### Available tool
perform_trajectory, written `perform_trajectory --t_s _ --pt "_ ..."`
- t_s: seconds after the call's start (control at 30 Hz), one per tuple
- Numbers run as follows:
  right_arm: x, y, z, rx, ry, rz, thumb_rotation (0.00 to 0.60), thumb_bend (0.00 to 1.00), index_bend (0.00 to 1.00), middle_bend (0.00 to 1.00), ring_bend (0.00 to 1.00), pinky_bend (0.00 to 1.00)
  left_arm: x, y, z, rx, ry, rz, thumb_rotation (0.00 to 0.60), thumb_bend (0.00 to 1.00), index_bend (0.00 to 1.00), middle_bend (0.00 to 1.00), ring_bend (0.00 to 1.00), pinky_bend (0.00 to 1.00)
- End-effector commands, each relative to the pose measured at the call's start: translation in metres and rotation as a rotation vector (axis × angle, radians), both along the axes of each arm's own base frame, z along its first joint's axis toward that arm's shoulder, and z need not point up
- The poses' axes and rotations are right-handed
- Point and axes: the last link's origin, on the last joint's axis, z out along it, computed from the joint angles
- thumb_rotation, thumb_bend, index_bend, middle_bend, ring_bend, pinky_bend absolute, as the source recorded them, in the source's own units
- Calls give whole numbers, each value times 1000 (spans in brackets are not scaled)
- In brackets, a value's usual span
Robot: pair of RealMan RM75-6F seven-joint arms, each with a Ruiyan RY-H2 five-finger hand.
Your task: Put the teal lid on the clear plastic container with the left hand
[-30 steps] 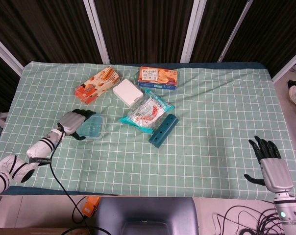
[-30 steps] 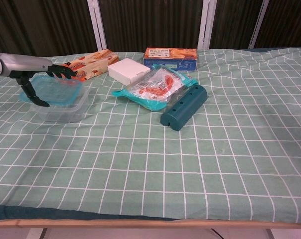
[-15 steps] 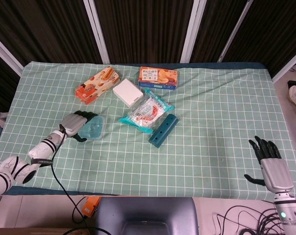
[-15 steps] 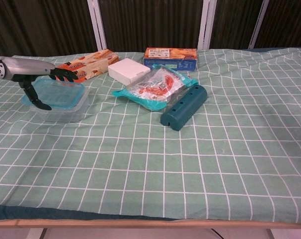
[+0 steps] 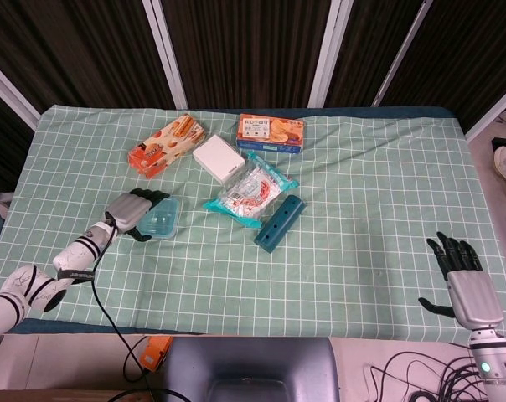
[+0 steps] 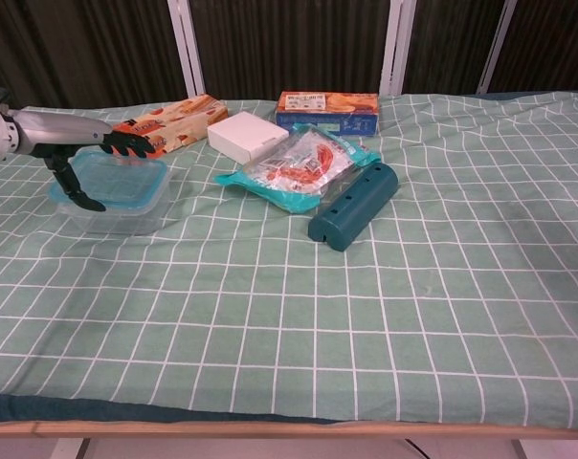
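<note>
Left hand [image 5: 130,210] reaching over the near-left part of the green checked surface [image 5: 362,209], holding the teal lid [image 6: 117,180] between dark fingers [image 6: 126,143] on its far edge and the thumb on its near-left edge. Lid lying on top of the clear plastic container [image 6: 112,212], directly under that hand; not clear whether fully seated. Just beyond the left hand, lying flat: an orange snack box [image 5: 167,145], and to its right a small white box [image 5: 219,157]. Farther right of the hand, a clear snack packet with teal edges [image 5: 251,191] resting just beside a dark teal perforated holder [image 5: 279,223]. Behind those, a blue and orange biscuit box [image 5: 271,132]. Right hand [image 5: 467,283] hovering well apart at the near-right edge of the surface, empty, dark fingers spread and pointing away, seen only in the head view.
</note>
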Motion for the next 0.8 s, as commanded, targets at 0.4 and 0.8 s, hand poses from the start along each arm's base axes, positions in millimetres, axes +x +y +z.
perform_trajectory --t_s 0.4,0.8 --pt "0 0 1 -3 -1 -1 600 159 0 0 0 0 -1 1 -3 -5 2 -1 600 257 0 551 582 578" --pt "0 0 2 -5 -5 2 600 158 0 0 0 0 2 1 -6 -9 11 -4 600 257 0 554 585 581"
